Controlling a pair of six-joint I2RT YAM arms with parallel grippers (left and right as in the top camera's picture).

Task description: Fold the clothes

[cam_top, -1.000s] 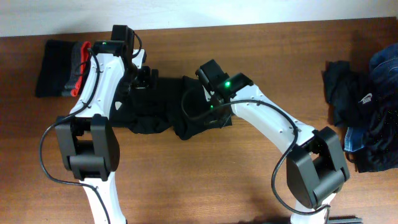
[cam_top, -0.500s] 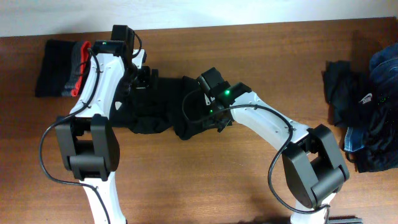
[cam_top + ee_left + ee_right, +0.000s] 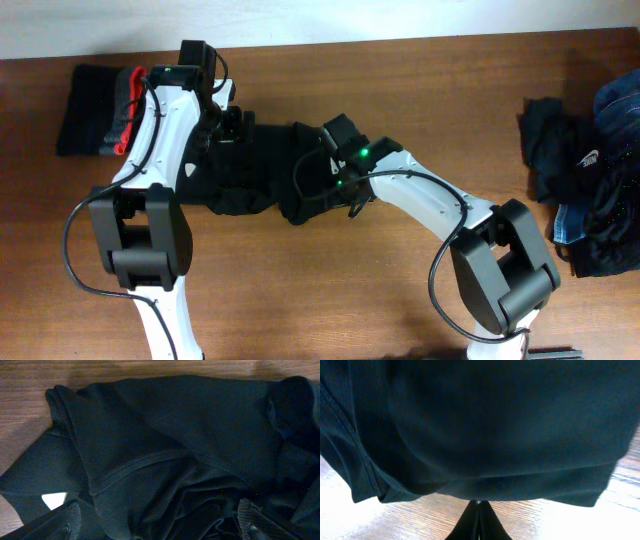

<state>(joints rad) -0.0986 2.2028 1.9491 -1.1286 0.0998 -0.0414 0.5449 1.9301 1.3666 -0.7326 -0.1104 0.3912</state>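
The clothes in play are a black shirt, lying crumpled at the table's middle. My left gripper hovers over its far left part. In the left wrist view that gripper is open, its ribbed fingers far apart over folds of the shirt, beside a small white patch. My right gripper is at the shirt's right end. It is shut, with its tips meeting at the lower edge of a fold of black fabric above the wood. No cloth shows between the fingers.
A folded stack of black, grey and red garments lies at the back left. At the right edge is a loose pile of dark and blue clothes. Bare brown table runs along the front.
My right wrist has shifted a little toward the front and left, closer over the shirt's right end. The left arm and the shirt look unchanged.
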